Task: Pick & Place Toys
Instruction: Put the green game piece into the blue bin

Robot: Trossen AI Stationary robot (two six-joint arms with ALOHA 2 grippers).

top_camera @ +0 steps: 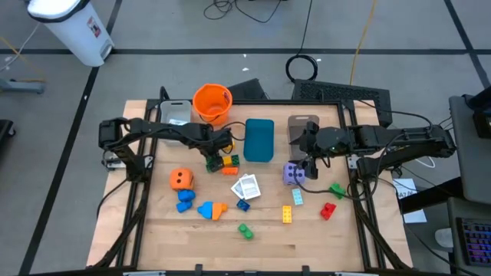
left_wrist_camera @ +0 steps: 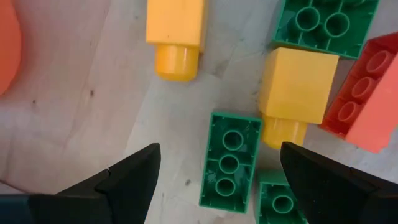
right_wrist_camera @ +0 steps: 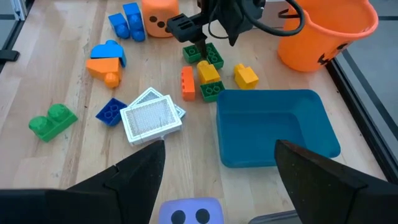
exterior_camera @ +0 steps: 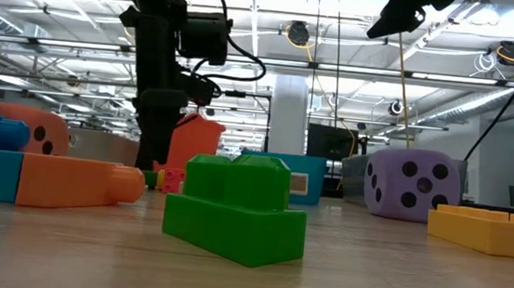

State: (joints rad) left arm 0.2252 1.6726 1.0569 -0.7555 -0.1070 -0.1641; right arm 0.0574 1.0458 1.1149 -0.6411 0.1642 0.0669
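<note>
Several toys lie on the wooden table. A cluster of green, yellow and red-orange bricks sits in front of the orange bucket. My left gripper points down over it, open, its fingers on either side of a small green brick that lies hollow side up, with a gap on each side. My right gripper hangs open in the air above the purple die. An orange die, white cards and loose blue, yellow, green and red bricks rest on the table nearer the front.
The orange bucket stands at the back, with a teal tray to its right and a grey tray beyond that. Another pale tray lies left of the bucket. A green brick sits near the table's front edge.
</note>
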